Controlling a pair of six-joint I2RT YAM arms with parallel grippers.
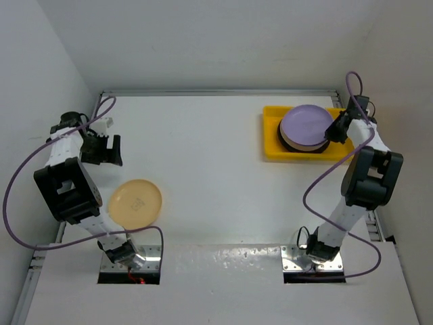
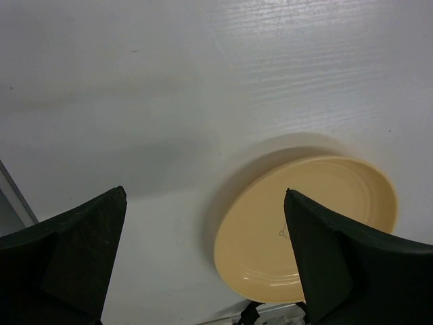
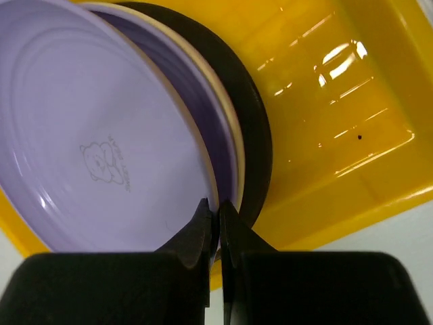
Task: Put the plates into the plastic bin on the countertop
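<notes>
At the far right of the worktop [image 1: 203, 135], the yellow bin [image 1: 270, 150] holds a lavender plate [image 1: 304, 125] atop a stack [image 3: 254, 135], its rim pinched by the right hand [image 3: 218, 215]. Well apart, near the left arm's base, a pale yellow plate [image 1: 135, 202] lies flat below the widely spread left hand [image 2: 205, 196].
</notes>
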